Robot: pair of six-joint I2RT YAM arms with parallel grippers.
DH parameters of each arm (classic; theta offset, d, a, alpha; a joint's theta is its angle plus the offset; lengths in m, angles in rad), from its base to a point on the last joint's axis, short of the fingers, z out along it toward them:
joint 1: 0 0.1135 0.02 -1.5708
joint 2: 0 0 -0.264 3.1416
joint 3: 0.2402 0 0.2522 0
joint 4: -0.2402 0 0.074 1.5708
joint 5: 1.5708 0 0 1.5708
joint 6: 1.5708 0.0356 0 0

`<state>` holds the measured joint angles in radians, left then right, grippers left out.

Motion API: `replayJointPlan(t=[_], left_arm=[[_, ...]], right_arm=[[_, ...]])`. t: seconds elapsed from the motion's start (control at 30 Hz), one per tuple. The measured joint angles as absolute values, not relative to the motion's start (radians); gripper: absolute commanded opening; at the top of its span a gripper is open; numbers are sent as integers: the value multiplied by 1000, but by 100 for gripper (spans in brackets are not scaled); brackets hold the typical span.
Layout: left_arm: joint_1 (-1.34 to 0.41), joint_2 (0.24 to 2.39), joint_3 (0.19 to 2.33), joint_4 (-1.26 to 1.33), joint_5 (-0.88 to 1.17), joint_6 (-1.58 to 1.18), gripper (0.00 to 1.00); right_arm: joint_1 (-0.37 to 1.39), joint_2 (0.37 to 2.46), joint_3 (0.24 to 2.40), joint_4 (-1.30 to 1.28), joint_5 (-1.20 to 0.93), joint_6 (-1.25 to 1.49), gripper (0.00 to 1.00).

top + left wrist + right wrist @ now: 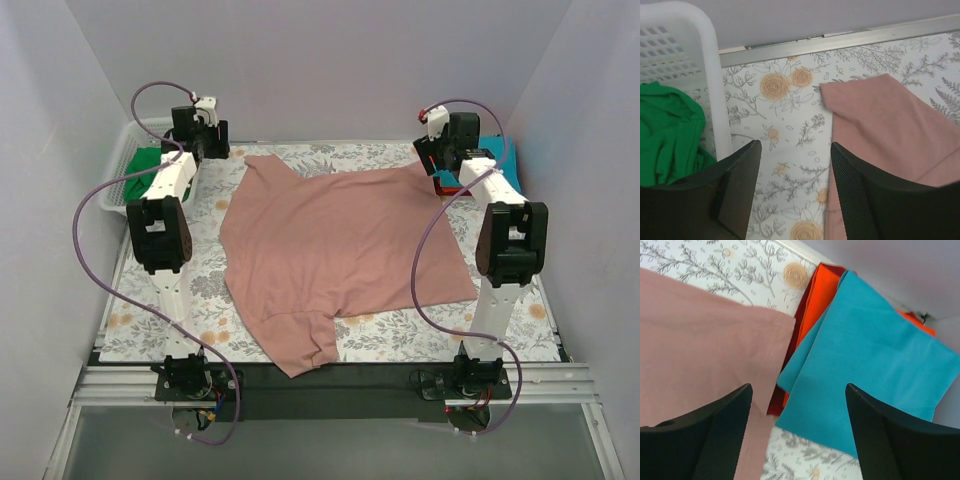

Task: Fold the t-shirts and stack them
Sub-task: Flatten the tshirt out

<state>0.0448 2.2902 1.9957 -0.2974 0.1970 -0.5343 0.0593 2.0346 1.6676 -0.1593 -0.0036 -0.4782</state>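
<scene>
The dusty-pink t-shirt (340, 245) lies spread flat on the floral cloth, plain side up, one sleeve hanging toward the near edge. My left gripper (215, 145) hovers open and empty over the cloth just beyond the shirt's far-left sleeve (880, 115). My right gripper (432, 150) hovers open and empty at the shirt's far-right corner (705, 335). A folded teal t-shirt (865, 355) lies on a folded red-orange t-shirt (812, 300) at the far right. A crumpled green t-shirt (667, 135) lies in the basket.
The white plastic mesh basket (125, 160) stands at the far-left corner, its rim (705, 60) close to my left fingers. A metal rail (840, 42) and white walls bound the floral table cloth (400, 335).
</scene>
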Motion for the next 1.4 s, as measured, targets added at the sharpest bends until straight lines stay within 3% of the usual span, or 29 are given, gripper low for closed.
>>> replayJointPlan(t=[0.2,0.4,0.67,0.83,1.1,1.4], left_arm=[[49,1996,1696,-403,274,-519,52],[48,1611,1311,-524,397,-487,45],[46,1517,992,-659,458,-444,32],[42,1521,930,-693,449,-430,25],[52,1668,949,-657,326,-427,13],[111,1787,1106,-649,232,-412,10]], right_arm=[[58,1892,1625,-302,-29,-483,84],[59,1676,1524,-464,-101,-531,62],[59,1613,1221,-624,-130,-598,35],[59,1636,1116,-664,-115,-628,27],[59,1747,1089,-636,-91,-640,24],[62,1762,1103,-633,-83,-636,23]])
